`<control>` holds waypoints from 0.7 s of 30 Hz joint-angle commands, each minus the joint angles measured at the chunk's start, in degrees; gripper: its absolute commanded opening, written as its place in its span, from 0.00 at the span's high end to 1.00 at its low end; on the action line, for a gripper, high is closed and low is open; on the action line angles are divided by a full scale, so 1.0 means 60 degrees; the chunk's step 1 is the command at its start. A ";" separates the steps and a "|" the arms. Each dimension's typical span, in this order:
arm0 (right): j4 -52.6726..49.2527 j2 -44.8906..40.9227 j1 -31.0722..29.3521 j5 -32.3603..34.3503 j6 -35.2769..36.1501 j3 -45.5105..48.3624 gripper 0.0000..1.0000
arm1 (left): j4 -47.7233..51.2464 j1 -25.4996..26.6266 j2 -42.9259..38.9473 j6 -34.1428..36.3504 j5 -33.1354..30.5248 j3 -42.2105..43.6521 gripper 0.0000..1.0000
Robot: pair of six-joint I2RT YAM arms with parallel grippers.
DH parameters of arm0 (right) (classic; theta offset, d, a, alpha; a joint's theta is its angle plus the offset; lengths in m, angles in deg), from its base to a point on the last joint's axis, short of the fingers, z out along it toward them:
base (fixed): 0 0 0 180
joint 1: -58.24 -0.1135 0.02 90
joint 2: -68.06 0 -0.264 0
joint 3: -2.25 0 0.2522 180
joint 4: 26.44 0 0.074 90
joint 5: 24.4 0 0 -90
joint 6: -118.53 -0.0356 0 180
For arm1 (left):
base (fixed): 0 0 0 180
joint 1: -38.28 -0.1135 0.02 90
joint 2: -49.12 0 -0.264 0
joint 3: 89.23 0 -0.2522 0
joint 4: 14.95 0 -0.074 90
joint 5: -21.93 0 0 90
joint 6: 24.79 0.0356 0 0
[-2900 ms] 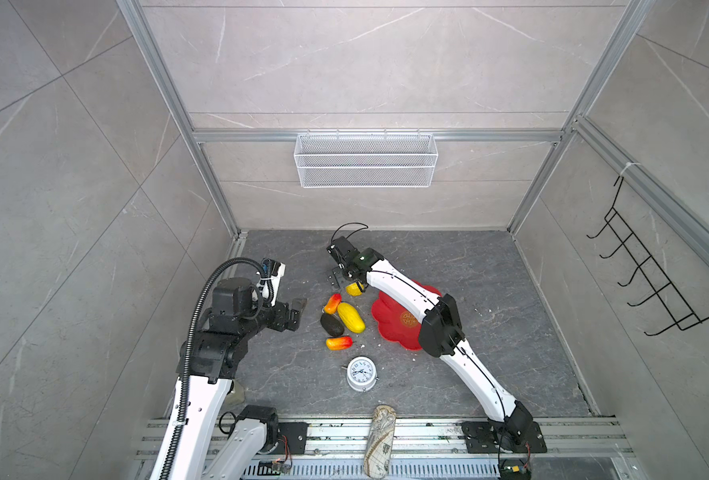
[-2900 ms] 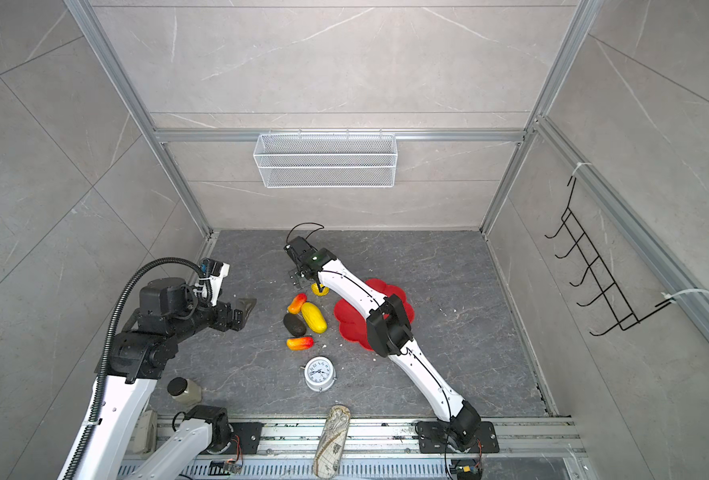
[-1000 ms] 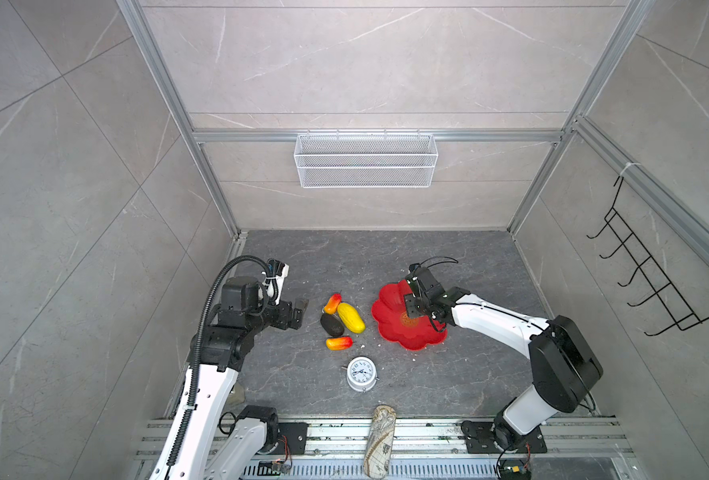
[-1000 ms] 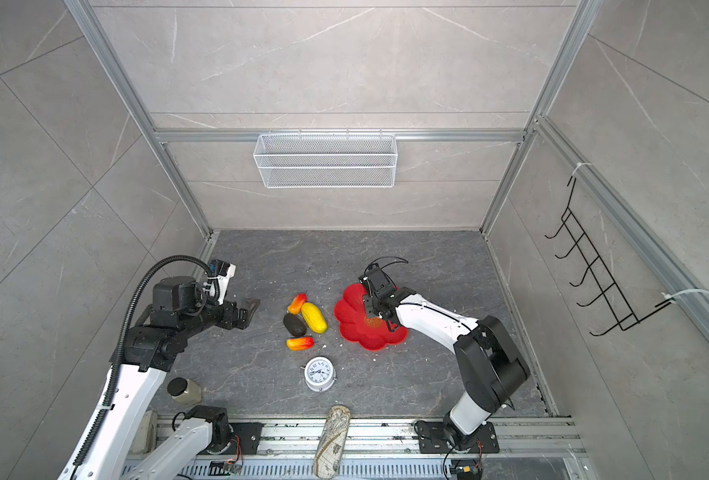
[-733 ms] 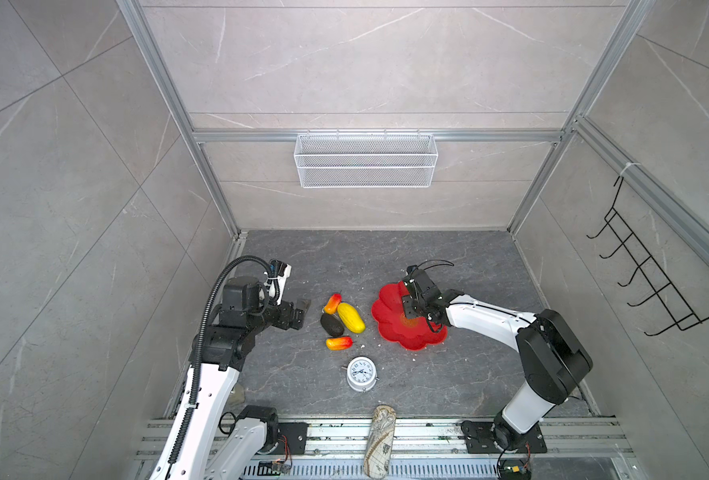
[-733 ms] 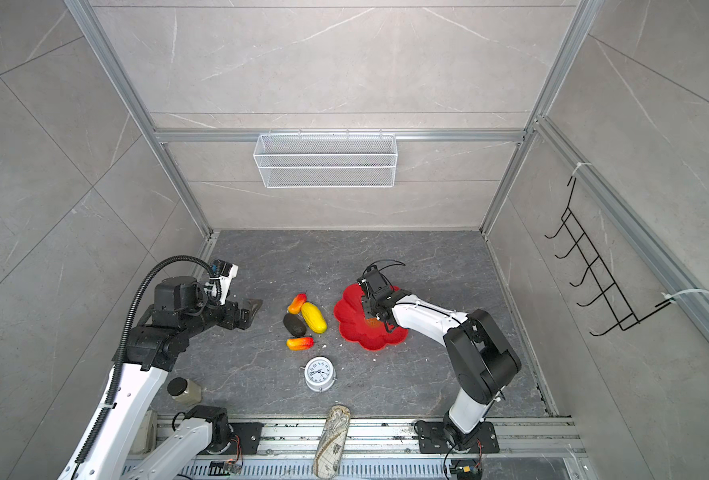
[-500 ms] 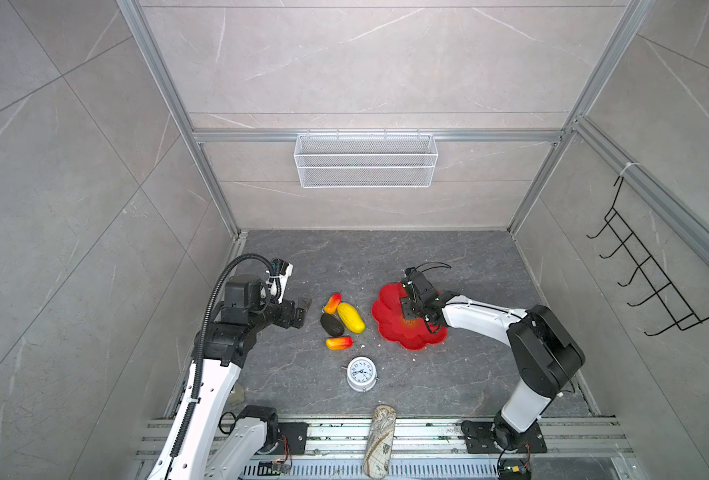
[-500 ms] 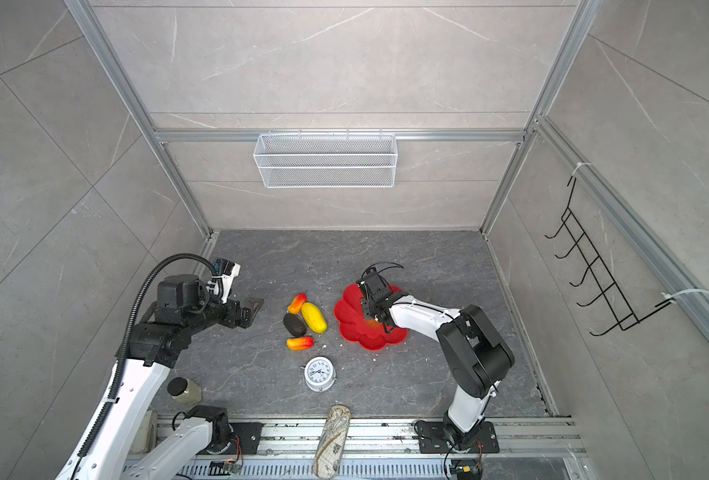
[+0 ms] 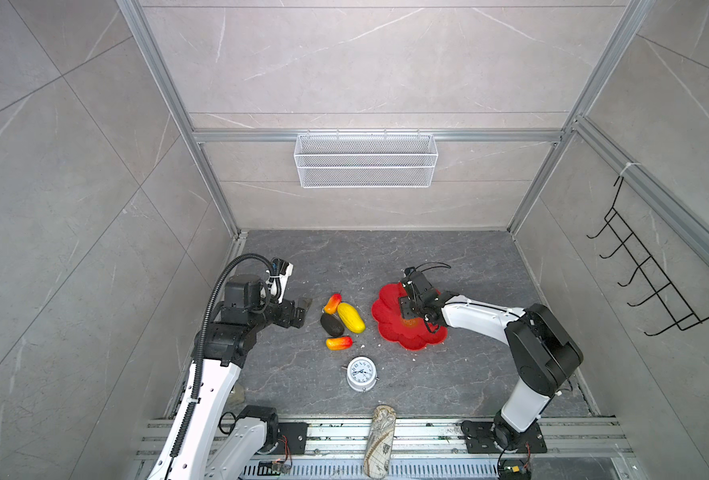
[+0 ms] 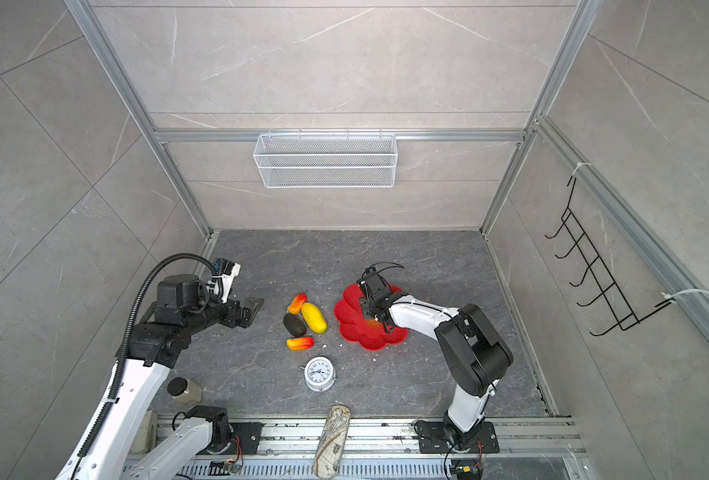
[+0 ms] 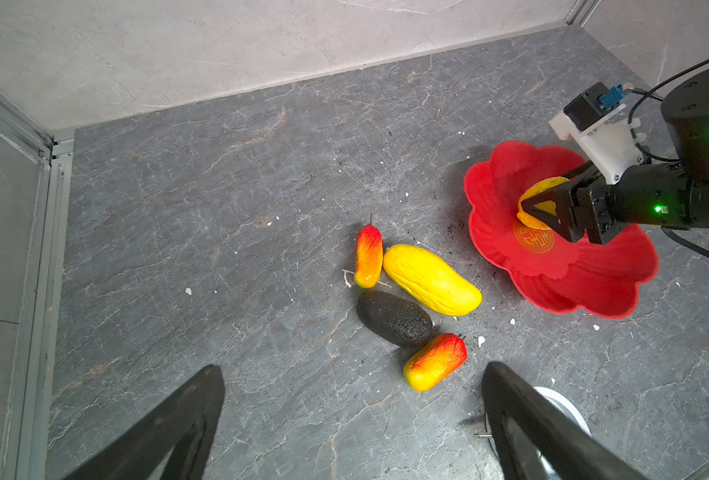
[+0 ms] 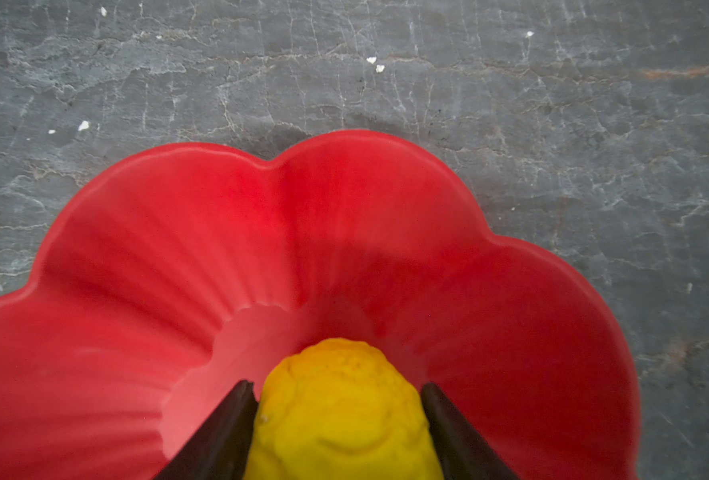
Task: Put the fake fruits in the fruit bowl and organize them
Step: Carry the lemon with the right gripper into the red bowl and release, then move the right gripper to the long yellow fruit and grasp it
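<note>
The left gripper is held wide open, and nothing is held in it. Four fruits are laid on the floor in front of its jaws. The near red-orange fruit is closest, turned slantwise to the gap between the jaws. Behind it are the black fruit, the long yellow fruit and the far red-orange fruit. These four are best reached by the left arm. Past them is the red bowl. In it, a round yellow fruit is seen between the half-open jaws of the right gripper. It is gripped.
</note>
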 commanded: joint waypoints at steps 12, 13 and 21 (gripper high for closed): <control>-0.0589 -0.0386 0.0037 -0.0025 0.0312 -0.0156 0.14 | -0.0268 -0.0036 -0.0460 0.0243 0.0188 0.0054 0.00; -0.0757 -0.0504 0.0038 -0.0001 0.0386 -0.0225 0.12 | -0.0266 -0.0030 -0.0484 0.0243 0.0188 0.0057 0.00; -0.2283 -0.2034 -0.0892 0.0056 0.1404 -0.1304 0.00 | -0.0253 -0.0031 -0.0495 0.0241 0.0188 0.0048 0.00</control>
